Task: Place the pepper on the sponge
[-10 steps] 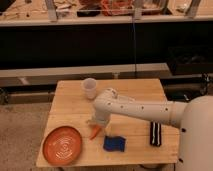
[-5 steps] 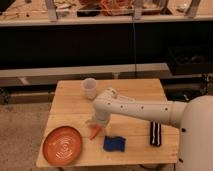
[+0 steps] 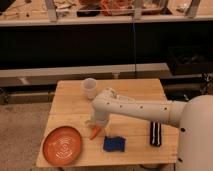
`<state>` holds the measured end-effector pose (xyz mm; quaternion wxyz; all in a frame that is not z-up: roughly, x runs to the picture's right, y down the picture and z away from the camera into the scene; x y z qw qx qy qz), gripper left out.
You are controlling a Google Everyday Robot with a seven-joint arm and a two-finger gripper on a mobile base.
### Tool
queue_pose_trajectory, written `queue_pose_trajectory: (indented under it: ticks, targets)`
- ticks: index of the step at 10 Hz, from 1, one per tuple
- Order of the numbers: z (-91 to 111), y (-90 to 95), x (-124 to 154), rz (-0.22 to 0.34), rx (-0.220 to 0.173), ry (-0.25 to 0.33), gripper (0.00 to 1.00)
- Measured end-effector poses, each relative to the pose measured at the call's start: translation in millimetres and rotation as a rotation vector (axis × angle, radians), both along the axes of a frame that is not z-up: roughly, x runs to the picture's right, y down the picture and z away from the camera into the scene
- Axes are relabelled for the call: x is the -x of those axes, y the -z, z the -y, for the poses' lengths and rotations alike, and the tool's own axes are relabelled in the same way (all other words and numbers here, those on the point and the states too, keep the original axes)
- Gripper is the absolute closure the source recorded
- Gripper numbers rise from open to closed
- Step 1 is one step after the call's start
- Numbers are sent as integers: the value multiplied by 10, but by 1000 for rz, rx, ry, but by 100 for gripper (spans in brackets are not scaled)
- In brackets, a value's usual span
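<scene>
Pepper [image 3: 94, 132] just under gripper [image 3: 95, 123], over near-middle of table [image 3: 70, 107], close left of sponge [image 3: 114, 144], not on it (gripper's hold on pepper: cannot tell). Remaining: pepper goes right, down onto sponge.

The gripper [image 3: 95, 125] hangs low over a light wooden table [image 3: 135, 92]. Behind the gripper, a long pale ledge [image 3: 45, 74] runs across a dark wall [image 3: 65, 47]. High above it is a bright shelf [image 3: 30, 21] full of stuff. Left of the gripper, the floor [image 3: 20, 125] is gray and speckled.
</scene>
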<state>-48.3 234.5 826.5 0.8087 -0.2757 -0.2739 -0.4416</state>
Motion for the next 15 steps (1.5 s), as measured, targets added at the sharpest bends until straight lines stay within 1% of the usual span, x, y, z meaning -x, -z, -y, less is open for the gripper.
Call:
queue_pose_trajectory:
  ticks: [8,10,13,14,15]
  targets:
    - [-4,-29,14,14,-1,28,20]
    - [-2,-34,-2,15,1,32,25]
    - [17,-35,-4,22,3,41,25]
    - [22,-37,-8,22,5,45,27]
    - [32,-36,-4,21,5,43,36]
